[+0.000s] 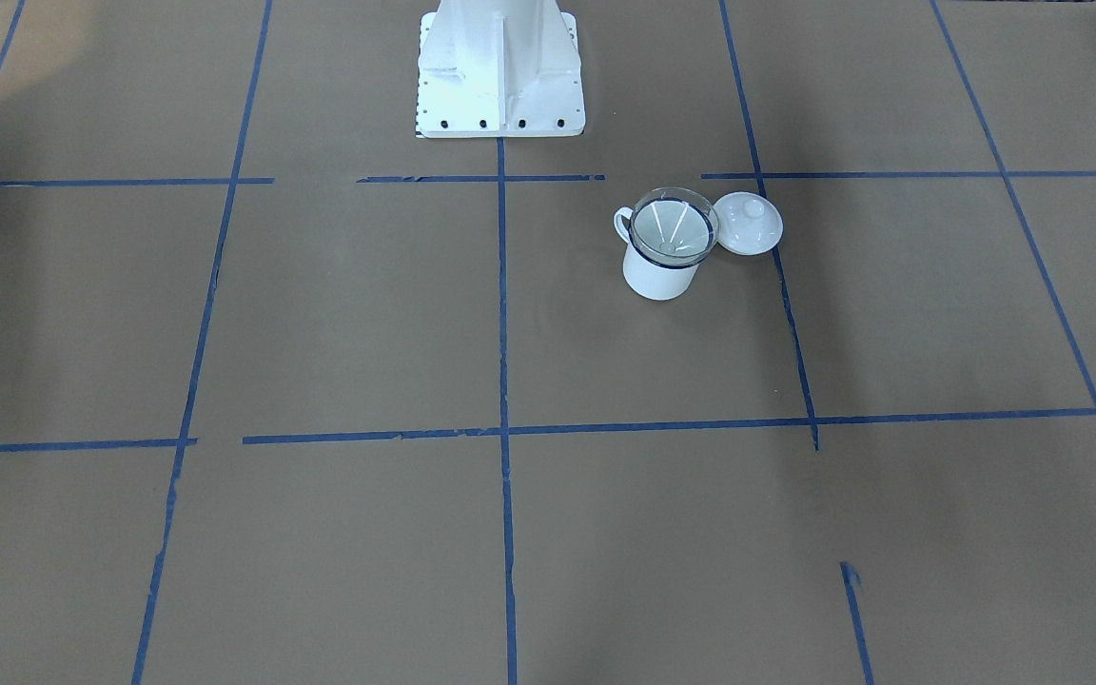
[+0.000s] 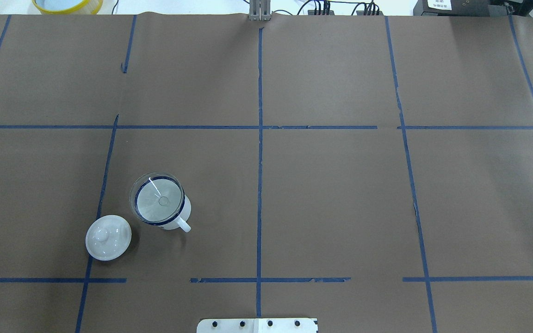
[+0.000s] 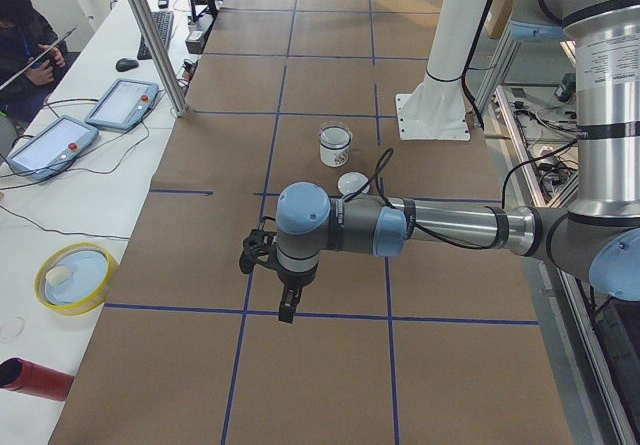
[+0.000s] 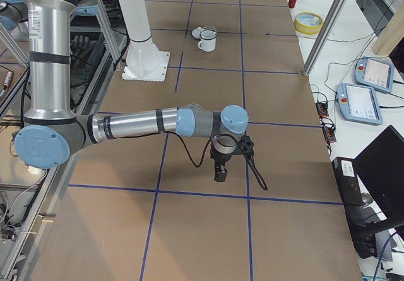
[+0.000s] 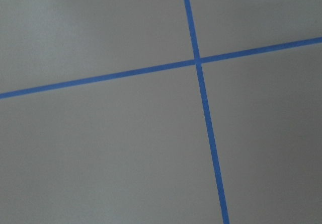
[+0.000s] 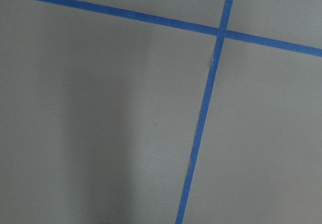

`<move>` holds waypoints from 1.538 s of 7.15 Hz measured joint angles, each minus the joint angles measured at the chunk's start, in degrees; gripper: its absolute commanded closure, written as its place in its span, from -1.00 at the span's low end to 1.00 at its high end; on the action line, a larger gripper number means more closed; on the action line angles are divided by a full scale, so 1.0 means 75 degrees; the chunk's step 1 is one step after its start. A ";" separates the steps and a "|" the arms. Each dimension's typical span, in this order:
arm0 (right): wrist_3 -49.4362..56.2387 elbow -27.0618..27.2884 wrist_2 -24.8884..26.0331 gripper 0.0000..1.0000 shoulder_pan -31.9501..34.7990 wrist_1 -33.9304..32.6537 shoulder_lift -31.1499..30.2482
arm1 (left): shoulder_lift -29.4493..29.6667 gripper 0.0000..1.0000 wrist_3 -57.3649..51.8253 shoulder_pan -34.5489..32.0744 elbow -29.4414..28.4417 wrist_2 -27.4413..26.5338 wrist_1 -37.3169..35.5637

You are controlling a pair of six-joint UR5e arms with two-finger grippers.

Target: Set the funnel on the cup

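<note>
Front-facing: the clear funnel (image 1: 672,226) is seen seated in the mouth of the white enamel cup (image 1: 662,278), spout down inside, with a knobbed lid (image 1: 748,225) just beside it on the brown worktop (image 1: 320,314); no pincer is in shot. Overhead: the funnel (image 2: 157,199) is seen roughly centred over the dark blue rim, the cup handle pointing toward the robot, on the robot's left half; no arm is shown. Exterior left: the left pincer (image 3: 286,313) is seen hanging over bare worktop, well apart from the cup; whether it is spread or pressed together cannot be told. Exterior right: the right pincer (image 4: 220,175) is seen likewise, far from the cup; its state cannot be told either, though nothing is seen carried. Wrist views: only paper and blue tape lines (image 5: 198,60) are shown. The placing is judged done. For a good finish, both arms are best kept clear of the cup, since a light funnel is easily knocked off; if reseating were needed, the spout should be centred and the rim levelled before letting go.
</note>
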State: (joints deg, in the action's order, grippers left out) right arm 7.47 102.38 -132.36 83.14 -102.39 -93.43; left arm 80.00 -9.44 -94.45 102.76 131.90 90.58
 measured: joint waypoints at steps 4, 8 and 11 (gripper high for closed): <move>0.0000 -0.0004 0.0000 -1.00 0.0000 -0.0003 0.0004 | -0.0016 -1.00 -0.0019 -0.0009 -0.0203 0.0375 -0.0002; 0.0000 -0.0005 0.0000 -1.00 0.0000 0.0000 0.0000 | 0.0076 -1.00 -0.0064 -0.0004 0.0018 0.0378 0.0080; 0.0000 -0.0006 0.0000 -1.00 0.0000 0.0000 0.0000 | 0.0030 -1.00 -0.0022 -0.0014 0.0070 0.0376 0.0056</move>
State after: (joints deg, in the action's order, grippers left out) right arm 7.47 102.33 -132.36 83.15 -102.39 -93.43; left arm 80.23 -9.60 -94.56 103.29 134.72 91.00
